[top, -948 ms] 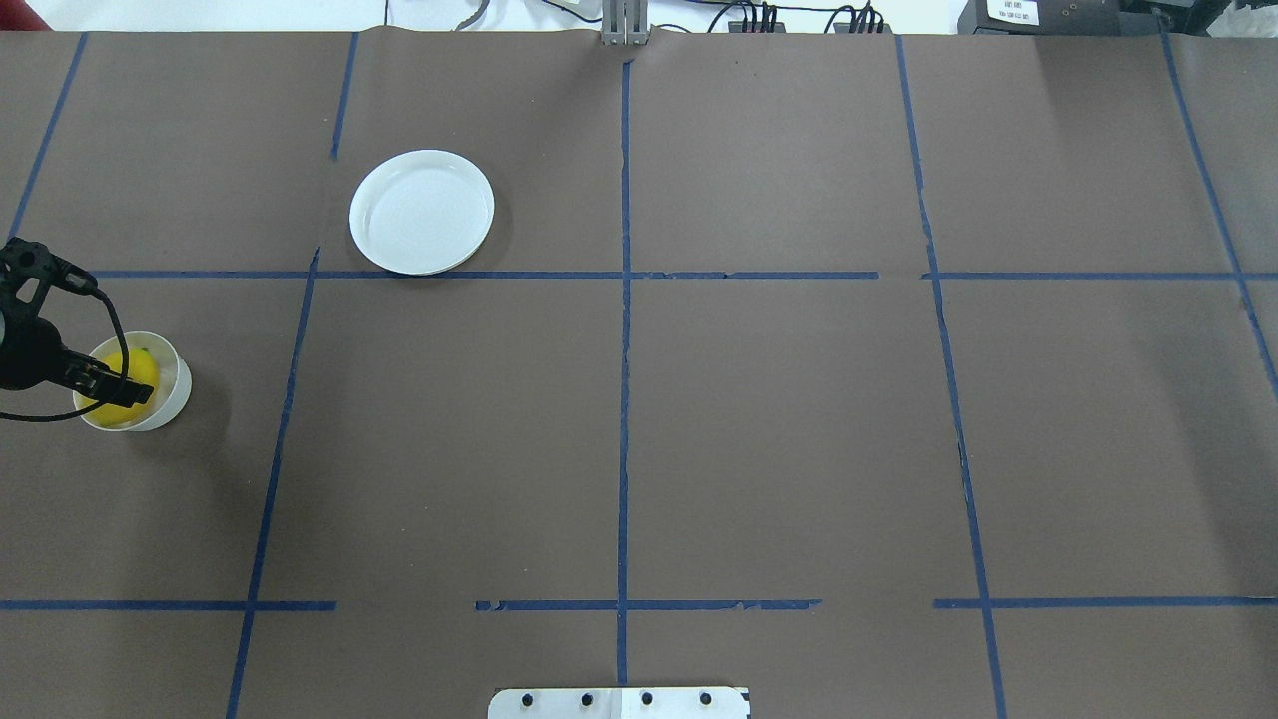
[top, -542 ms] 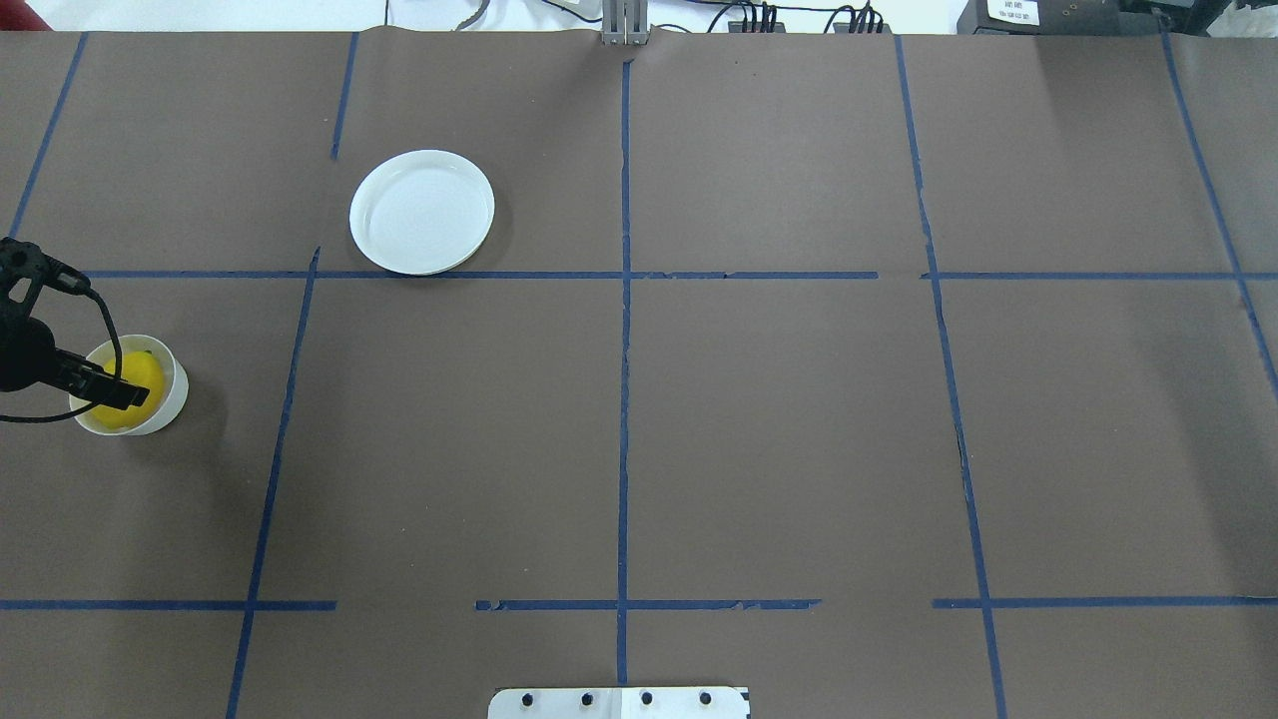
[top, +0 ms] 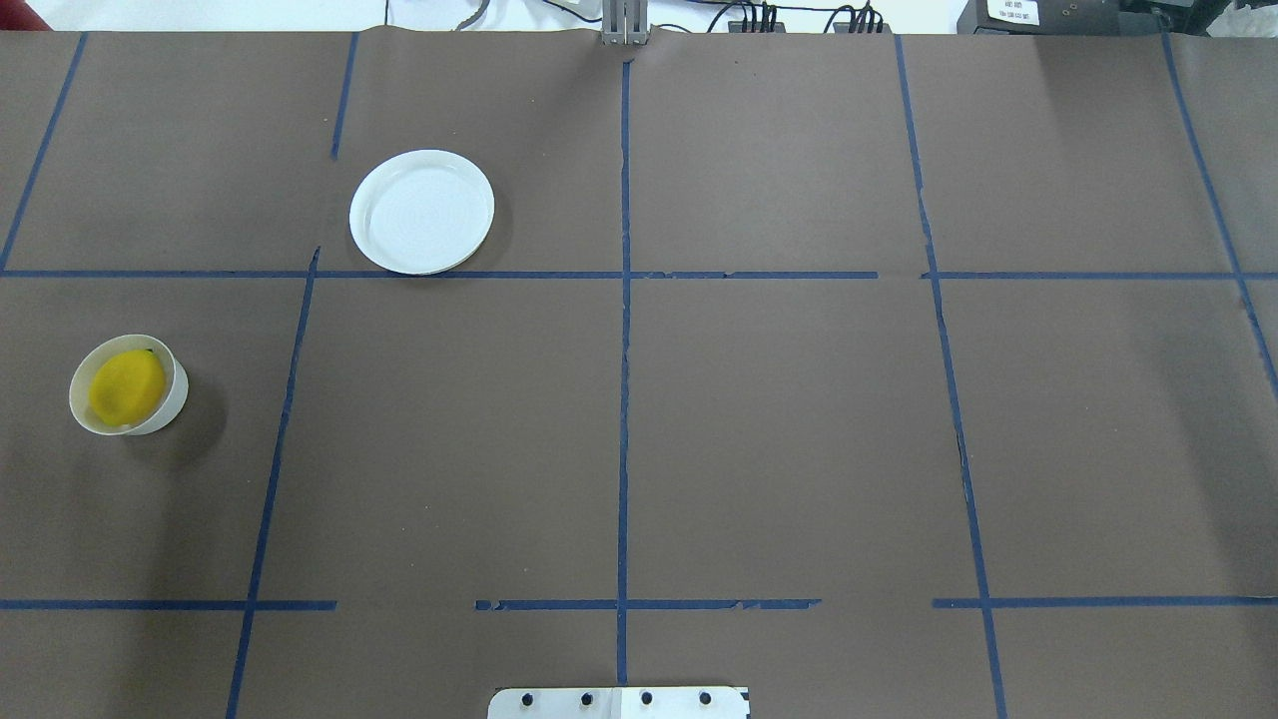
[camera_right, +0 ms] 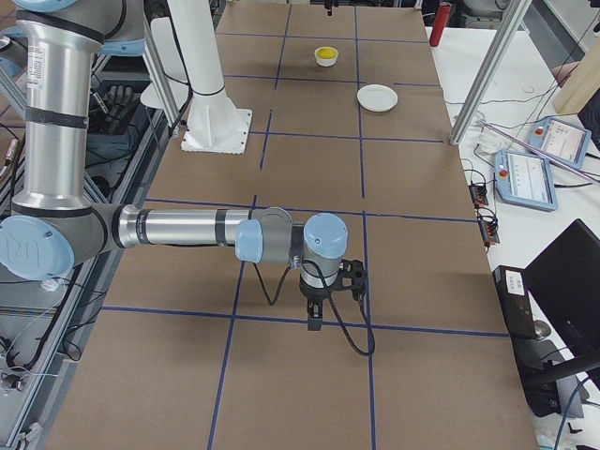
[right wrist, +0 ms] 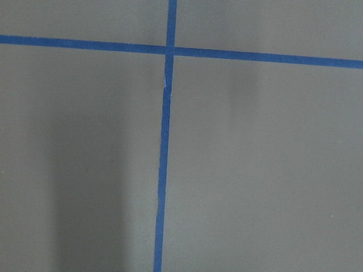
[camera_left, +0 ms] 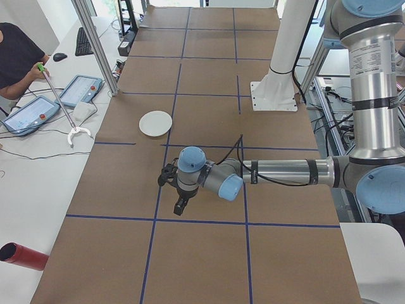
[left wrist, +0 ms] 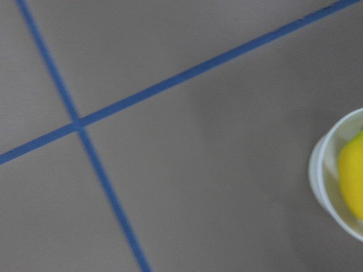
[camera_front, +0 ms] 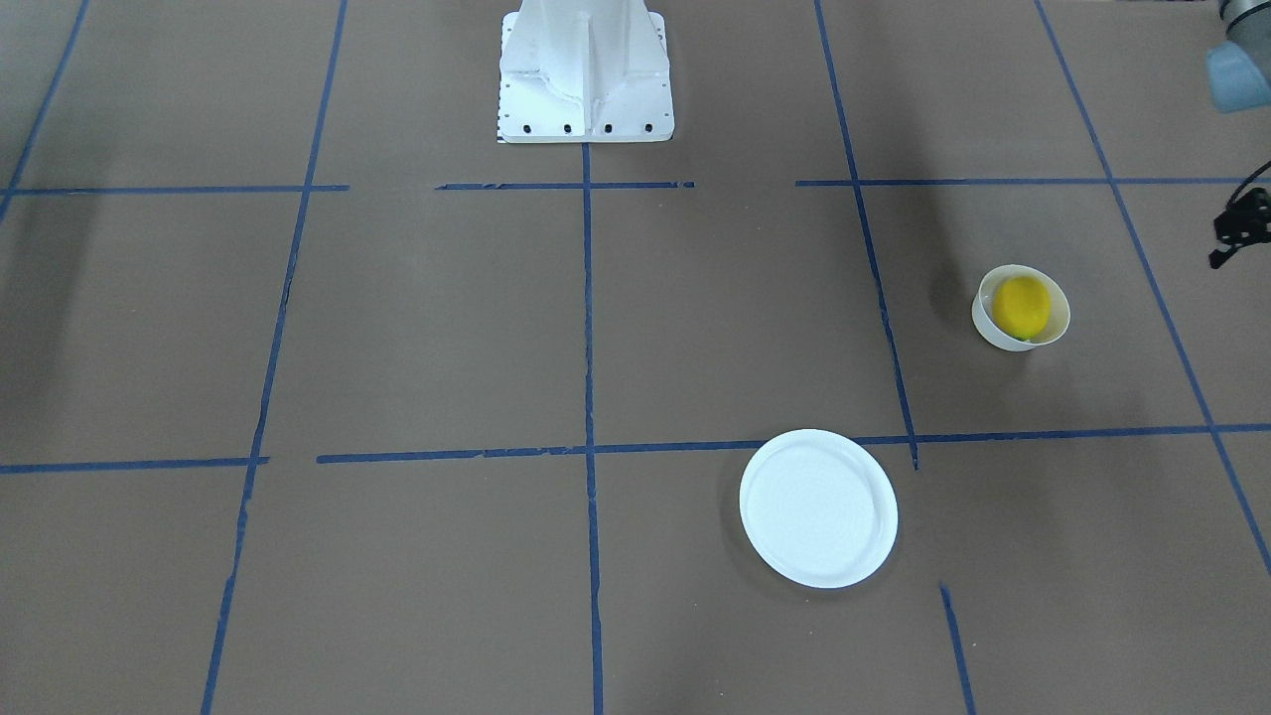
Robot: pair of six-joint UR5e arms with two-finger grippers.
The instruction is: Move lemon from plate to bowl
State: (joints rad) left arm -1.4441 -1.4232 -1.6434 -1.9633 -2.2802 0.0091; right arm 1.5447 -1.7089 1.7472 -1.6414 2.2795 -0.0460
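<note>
Obs., single moment.

- The lemon (top: 127, 387) is sitting inside the bowl (top: 180, 396) and filling most of it. Nothing is touching it.
- The bowl is standing upright on the brown table (top: 779, 419), on the robot's left side, inside one square of the blue tape lines (top: 624, 399).
- The plate (top: 421, 212) is lying flat with nothing on it, well apart from the bowl and farther from the robot. Its near edge is just meeting a tape line.
- The left gripper (camera_left: 180, 208) is hanging from the near arm (camera_left: 285, 171) in the left side view, pointing down over the table. In the far end of the right side view it is showing apart from the bowl. Finger state: cannot tell; no view is showing the fingers clearly.
- The left wrist camera is looking at bare table and a tape crossing, with the bowl's rim and a sliver of lemon cut by the right edge of that view.
- The right gripper (camera_right: 314, 322) is pointing down over the table on the robot's right, on the near arm (camera_right: 178, 228) in the right side view, well apart from the bowl and plate. Finger state: cannot tell from this view alone.
- The right wrist camera is showing only table and a tape crossing.
- The white robot base (camera_front: 586, 74) is standing at the table's edge.
</note>
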